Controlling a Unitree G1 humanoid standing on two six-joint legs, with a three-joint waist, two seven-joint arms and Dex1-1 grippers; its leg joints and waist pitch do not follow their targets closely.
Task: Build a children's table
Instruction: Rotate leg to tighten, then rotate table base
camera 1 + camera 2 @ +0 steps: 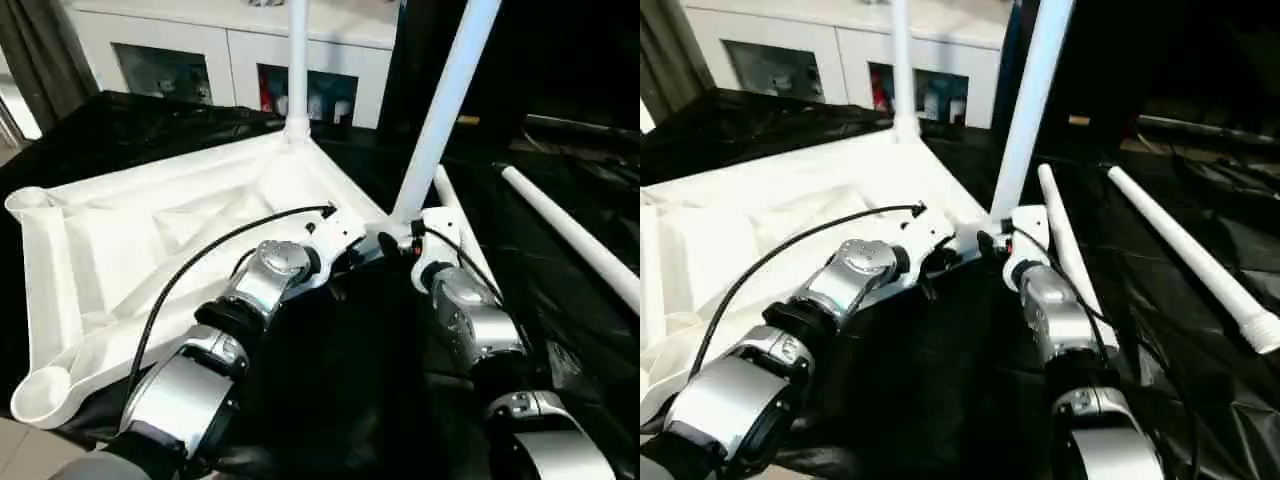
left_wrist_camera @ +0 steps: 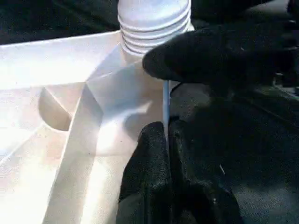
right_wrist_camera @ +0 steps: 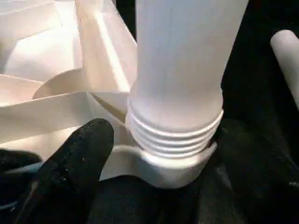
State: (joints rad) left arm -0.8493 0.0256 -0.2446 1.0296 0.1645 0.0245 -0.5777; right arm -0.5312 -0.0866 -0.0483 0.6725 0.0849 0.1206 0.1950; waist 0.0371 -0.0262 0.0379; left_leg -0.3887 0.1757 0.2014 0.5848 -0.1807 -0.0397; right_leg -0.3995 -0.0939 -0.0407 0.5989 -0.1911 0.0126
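Two claws crowd one corner socket: the left claw (image 2: 166, 140), pinched shut on the tabletop (image 1: 130, 250) rim, steadies it while the right claw (image 3: 154, 154), spread around the tilted leg (image 3: 182, 70), could cross-thread it.

The tabletop (image 1: 130, 250) and tube legs (image 1: 445, 105) are plain white; the work table's cloth (image 1: 560, 270) beneath is glossy black.

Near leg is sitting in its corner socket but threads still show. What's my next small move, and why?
Probably close the right gripper on the near leg and twist it further in. In the right wrist view several thread rings stand above the socket, and the leg leans. The left gripper is pinched shut on the tabletop's rim, bracing it.
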